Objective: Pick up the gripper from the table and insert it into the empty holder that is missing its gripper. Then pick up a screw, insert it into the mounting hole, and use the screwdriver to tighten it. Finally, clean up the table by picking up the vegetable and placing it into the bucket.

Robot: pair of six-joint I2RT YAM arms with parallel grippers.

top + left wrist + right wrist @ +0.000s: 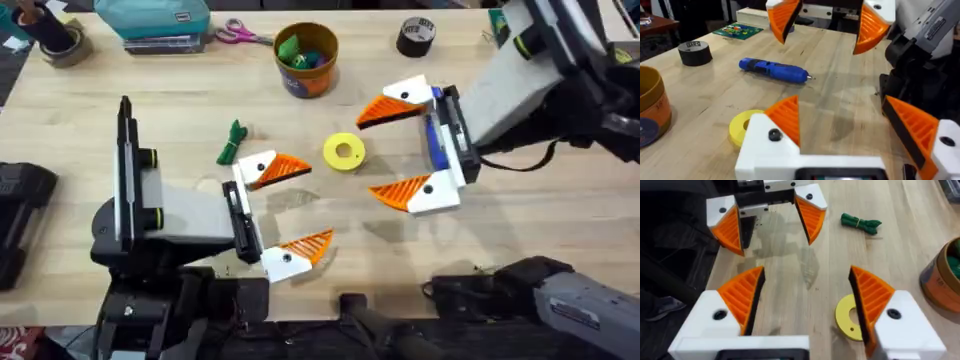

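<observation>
My left gripper (300, 210) stands open low over the table's front middle, facing my right gripper (388, 150), also open, nothing between either pair of fingers. All four white finger blocks carry orange ribbed wedges; a loose gripper, an empty holder and a screw are out of view. The blue screwdriver (775, 70) lies flat on the table under the right gripper, showing as a blue strip (434, 135). The green vegetable (233, 142) lies on the wood left of the left gripper's far finger (861, 223). The orange bucket (318, 75) stands at the back middle with green and blue bits inside.
A flat yellow ring-shaped disc (344, 152) lies between the two grippers. Along the back edge are a black tape roll (416, 36), pink-handled scissors (240, 35), a teal box (155, 18) and another tape roll (60, 42).
</observation>
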